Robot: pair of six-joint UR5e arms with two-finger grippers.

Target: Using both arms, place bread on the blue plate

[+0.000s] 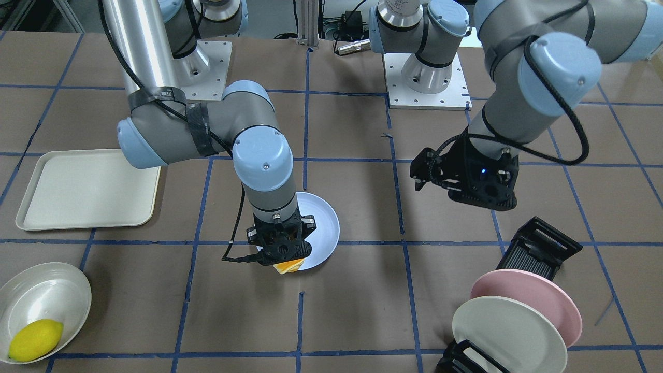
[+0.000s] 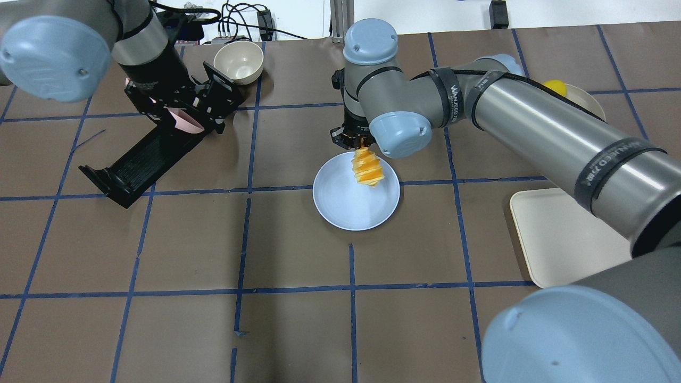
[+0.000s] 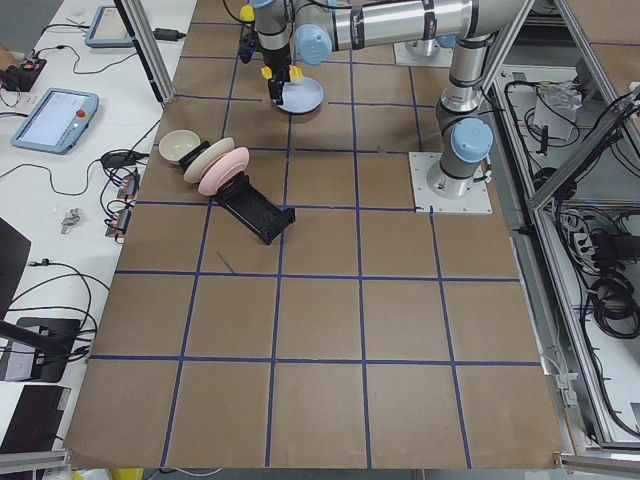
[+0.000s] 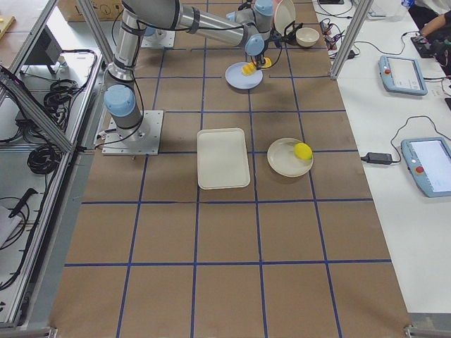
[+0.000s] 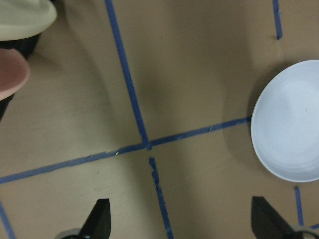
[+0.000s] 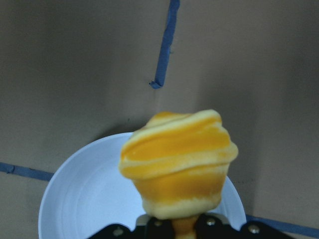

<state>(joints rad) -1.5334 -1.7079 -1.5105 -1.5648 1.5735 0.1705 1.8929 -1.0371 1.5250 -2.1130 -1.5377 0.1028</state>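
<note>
Bread (image 6: pixel 177 164), striped orange and cream, is pinched at its near end by the right gripper (image 6: pixel 177 231) and points down and away from the lens over the blue plate (image 6: pixel 84 199). Can't tell if the far tip touches the plate.

Left wrist view: left gripper (image 5: pixel 182 224) has its jaws spread wide with nothing between them, above bare table (image 5: pixel 199 64). Blue plate sits at the right edge, well apart. Pink plate (image 5: pixel 12 74) and cream-white plate (image 5: pixel 25 17) are in the top left corner.

Front-facing view: right gripper is low over the plate's near rim, with a bit of bread showing under it. Left gripper hangs in the air between the blue plate and the black rack (image 1: pixel 538 248), which holds the pink and cream-white plates on edge. Cream tray (image 1: pixel 88 189) lies flat; a lemon (image 1: pixel 35 339) sits in a cream dish (image 1: pixel 52 290).

Overhead view: bread hangs over the plate's far half. A cream bowl (image 2: pixel 239 61) stands near the rack.

Side views: bread at the blue plate, in the far right arm's grip.
</note>
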